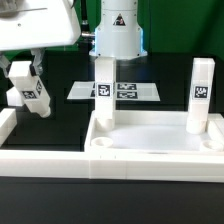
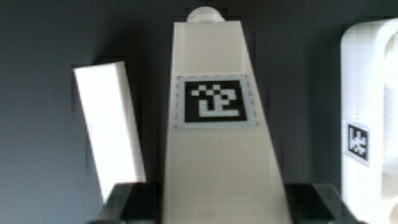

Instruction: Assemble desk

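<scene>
My gripper (image 1: 30, 82) hangs at the exterior view's left, above the table, shut on a white block leg (image 1: 36, 98) that bears a tag and tilts a little. In the wrist view the same leg (image 2: 215, 120) runs up between my two dark fingers (image 2: 135, 200), tag facing the camera, with a small round peg at its far end. The white tray-like tabletop (image 1: 150, 128) lies in the middle front. Two white legs stand upright in its corners, one on the left (image 1: 105, 92) and one on the right (image 1: 200, 92). My gripper is well to the left of the tabletop.
The marker board (image 1: 128, 91) lies flat behind the tabletop, before the arm's base (image 1: 118, 35). A long white border rail (image 1: 40, 160) runs along the front and up the left side. In the wrist view two more white pieces flank the held leg (image 2: 107, 120) (image 2: 365, 100).
</scene>
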{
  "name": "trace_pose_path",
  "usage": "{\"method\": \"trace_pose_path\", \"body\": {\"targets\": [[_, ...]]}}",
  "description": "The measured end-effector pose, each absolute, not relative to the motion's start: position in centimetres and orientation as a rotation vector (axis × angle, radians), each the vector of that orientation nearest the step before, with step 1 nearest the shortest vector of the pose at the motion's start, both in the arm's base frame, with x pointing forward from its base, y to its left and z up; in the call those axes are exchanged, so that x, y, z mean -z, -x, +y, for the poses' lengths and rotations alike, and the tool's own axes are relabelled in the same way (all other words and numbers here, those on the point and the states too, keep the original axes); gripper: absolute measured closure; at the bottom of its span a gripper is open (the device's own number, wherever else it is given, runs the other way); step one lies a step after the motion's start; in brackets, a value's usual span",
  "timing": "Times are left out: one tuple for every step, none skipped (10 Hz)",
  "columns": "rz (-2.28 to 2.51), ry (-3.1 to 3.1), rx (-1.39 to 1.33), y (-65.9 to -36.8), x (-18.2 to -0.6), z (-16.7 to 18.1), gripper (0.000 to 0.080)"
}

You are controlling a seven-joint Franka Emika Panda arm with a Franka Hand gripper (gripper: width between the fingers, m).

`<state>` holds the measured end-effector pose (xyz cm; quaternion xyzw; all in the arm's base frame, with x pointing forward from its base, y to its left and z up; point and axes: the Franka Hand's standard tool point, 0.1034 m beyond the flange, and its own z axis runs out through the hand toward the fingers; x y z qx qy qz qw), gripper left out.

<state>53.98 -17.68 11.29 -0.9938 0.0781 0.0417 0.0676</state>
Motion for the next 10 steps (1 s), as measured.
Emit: {"method": "trace_pose_path", "body": {"targets": [[0.255, 2.984, -0.128, -55.3, -12.6, -16.8, 0.0509], [0.288, 2.972, -0.139, -56.7, -13.7, -15.5, 0.0509], [0.333, 2.972, -0.127, -58.0, -14.4, -14.1, 0.0509], [0.325, 2.985, -0.121, -58.5, -14.4, -12.8, 0.0509], [0.306, 2.984, -0.12, -58.4, -14.4, -12.9, 0.0509], [0.315, 2.988, -0.102, -58.5, -14.4, -13.2, 0.0509], [0.316, 2.999, -0.071, -58.8, -14.3, -13.3, 0.0509], [0.315, 2.998, -0.073, -58.8, -14.3, -13.1, 0.0509], [0.304, 3.004, -0.038, -59.5, -14.5, -12.5, 0.0509], [0.285, 3.025, 0.07, -60.9, -14.8, -11.8, 0.0509]]}}
